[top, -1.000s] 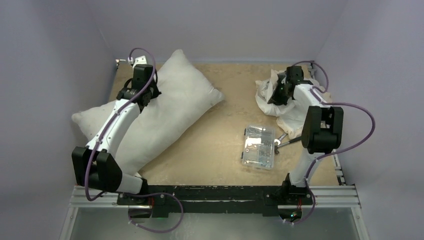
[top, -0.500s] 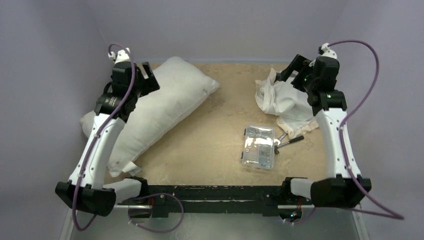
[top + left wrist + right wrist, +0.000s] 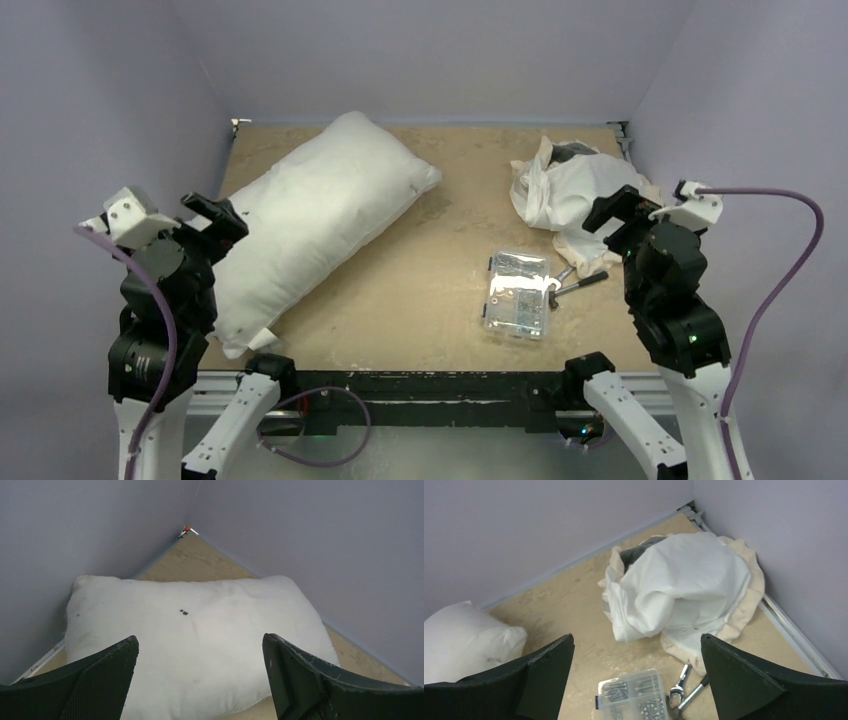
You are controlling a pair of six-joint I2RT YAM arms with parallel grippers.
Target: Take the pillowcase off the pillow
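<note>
Both grippers are wide open and hold nothing. The left gripper [image 3: 200,639] faces the pillow [image 3: 320,215] lying at the left; the right gripper [image 3: 636,637] faces the crumpled pillowcase [image 3: 580,190] in the far right corner.

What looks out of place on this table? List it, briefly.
The pillowcase lies crumpled in the far right corner, mostly white side out. A clear box of screws and a wrench sit just beside it, odd company for bedding. The pillow bears two small dark specks.
</note>
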